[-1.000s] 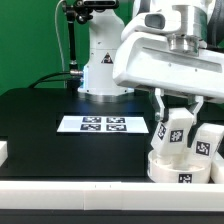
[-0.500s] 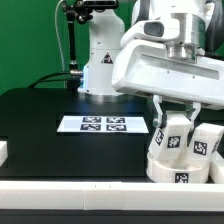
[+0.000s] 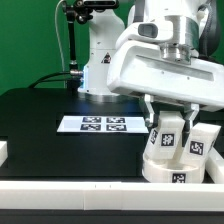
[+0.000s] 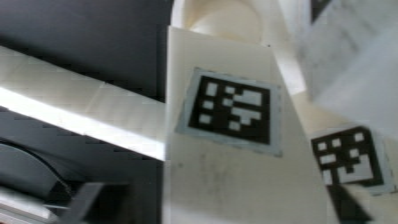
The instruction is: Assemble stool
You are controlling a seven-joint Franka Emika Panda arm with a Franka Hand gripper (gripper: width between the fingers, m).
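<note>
In the exterior view my gripper (image 3: 168,122) is opening around a white stool leg (image 3: 166,140) with a black-and-white tag. It is letting go of the leg on top of the round white seat (image 3: 160,168) at the front right. A second leg (image 3: 200,144) stands on the seat just to the exterior view's right of the first one. In the wrist view the first leg (image 4: 228,120) fills the middle with its tag facing the camera, and the second leg's tag (image 4: 356,155) shows beside it. My fingertips are hidden there.
The marker board (image 3: 103,125) lies on the black table behind the seat. A long white rail (image 3: 70,170) runs along the front edge, and it also shows in the wrist view (image 4: 71,95). A white block (image 3: 3,152) sits at the far left. The robot base (image 3: 100,65) stands at the back.
My gripper with the leg has moved slightly down and to the exterior view's left. The seat and the second leg have shifted a little to the left with it.
</note>
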